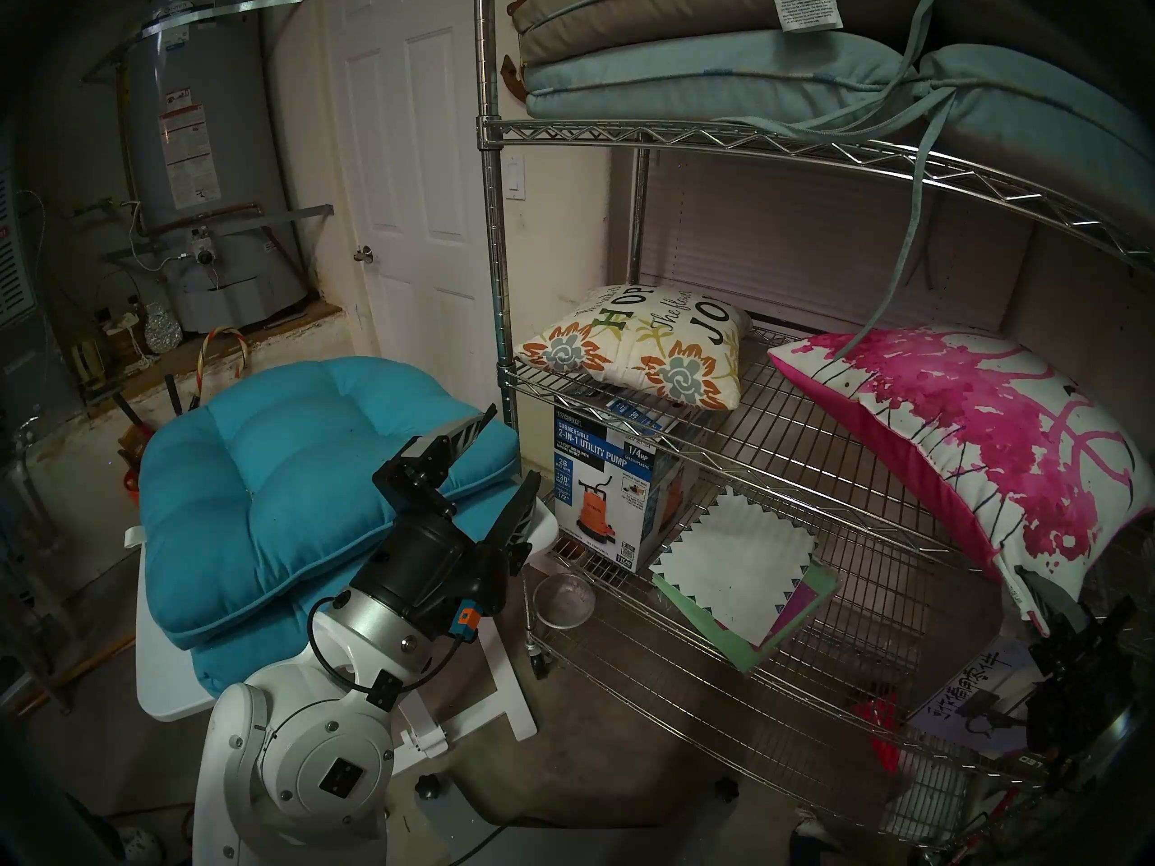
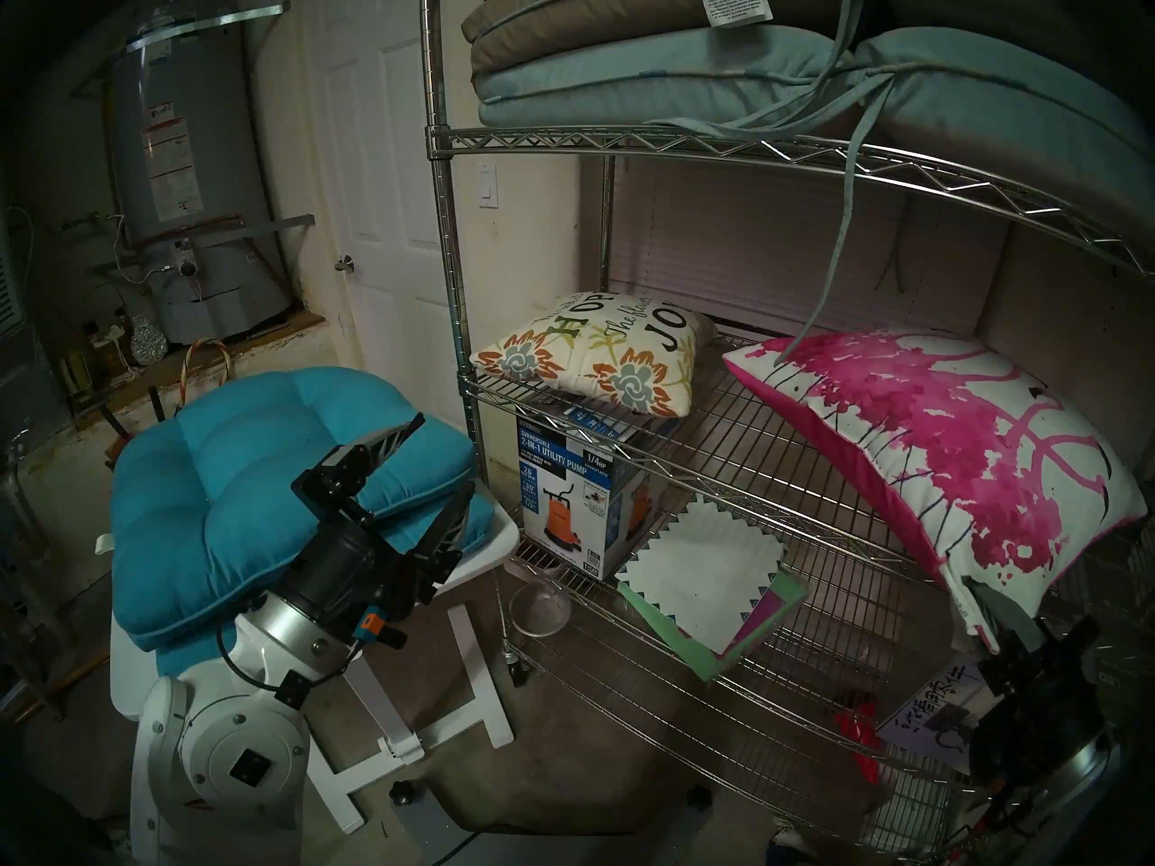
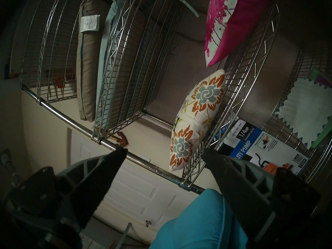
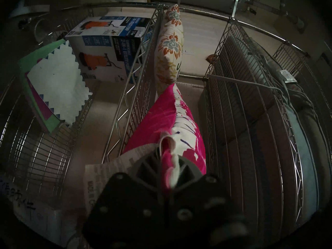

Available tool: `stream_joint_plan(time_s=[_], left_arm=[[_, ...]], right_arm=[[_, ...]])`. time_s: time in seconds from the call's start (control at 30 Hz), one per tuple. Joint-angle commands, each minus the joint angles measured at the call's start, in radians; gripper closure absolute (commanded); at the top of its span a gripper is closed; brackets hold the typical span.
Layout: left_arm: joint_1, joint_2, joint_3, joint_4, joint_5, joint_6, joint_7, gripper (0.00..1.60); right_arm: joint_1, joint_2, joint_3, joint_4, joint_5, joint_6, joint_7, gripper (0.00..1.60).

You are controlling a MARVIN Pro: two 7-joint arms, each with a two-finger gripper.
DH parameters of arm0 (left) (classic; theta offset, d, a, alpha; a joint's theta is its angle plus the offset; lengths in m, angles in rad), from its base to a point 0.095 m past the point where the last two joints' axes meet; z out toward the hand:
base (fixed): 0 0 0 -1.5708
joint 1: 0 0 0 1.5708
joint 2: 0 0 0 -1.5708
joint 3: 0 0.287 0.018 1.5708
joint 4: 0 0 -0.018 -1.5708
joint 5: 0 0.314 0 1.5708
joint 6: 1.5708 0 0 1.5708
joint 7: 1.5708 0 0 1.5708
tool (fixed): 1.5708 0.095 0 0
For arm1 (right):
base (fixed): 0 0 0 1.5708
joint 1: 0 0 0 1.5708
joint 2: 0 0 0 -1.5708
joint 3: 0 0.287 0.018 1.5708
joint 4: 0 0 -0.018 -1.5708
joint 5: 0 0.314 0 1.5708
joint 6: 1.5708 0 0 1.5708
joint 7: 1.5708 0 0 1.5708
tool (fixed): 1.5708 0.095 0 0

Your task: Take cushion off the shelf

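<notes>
A pink-and-white splatter cushion (image 1: 975, 446) (image 2: 937, 446) lies on the middle tier of the chrome wire shelf (image 1: 687, 135), at its right end. Its near corner hangs past the tier's front edge. My right gripper (image 1: 1037, 602) (image 4: 168, 153) is shut on that corner, with fabric and a label bunched between the jaws. A floral cushion (image 1: 644, 352) (image 3: 197, 121) with lettering rests at the left end of the same tier. My left gripper (image 1: 515, 441) (image 3: 164, 150) is open and holds nothing, hovering over a turquoise tufted cushion (image 1: 281, 490) left of the shelf.
The turquoise cushions sit stacked on a small white table (image 1: 169, 677). Grey and pale blue seat pads (image 1: 687, 83) fill the upper tier, their ties dangling. A pump box (image 1: 600, 490) and paper sheets (image 1: 731, 571) occupy the lower tier. A water heater (image 1: 200, 158) and a door (image 1: 412, 158) stand behind.
</notes>
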Motion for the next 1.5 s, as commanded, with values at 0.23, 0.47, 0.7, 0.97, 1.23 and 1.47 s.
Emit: stream_joint_plan(time_s=[0.23, 0.47, 0.7, 0.97, 1.23, 1.47], left_arm=[[0.002, 0.001, -0.003, -0.028, -0.004, 0.001, 0.003, 0.00], [0.003, 0.000, -0.003, -0.028, -0.004, 0.001, 0.004, 0.00], [0.003, 0.000, -0.003, -0.028, -0.004, 0.001, 0.004, 0.00], [0.003, 0.000, -0.003, -0.028, -0.004, 0.001, 0.004, 0.00], [0.003, 0.000, -0.003, -0.028, -0.004, 0.001, 0.004, 0.00], [0.003, 0.000, -0.003, -0.028, -0.004, 0.001, 0.004, 0.00]], right_arm=[[-0.122, -0.162, 0.080, -0.013, -0.005, -0.095, -0.105, 1.60], [-0.122, -0.229, 0.116, -0.013, -0.022, -0.137, -0.131, 1.60], [-0.122, -0.253, 0.134, -0.013, -0.044, -0.159, -0.150, 1.60], [-0.120, -0.243, 0.127, -0.013, -0.060, -0.170, -0.150, 1.60], [-0.099, -0.228, 0.118, -0.013, -0.069, -0.171, -0.147, 1.60], [-0.089, -0.210, 0.115, -0.013, -0.077, -0.175, -0.134, 1.60]])
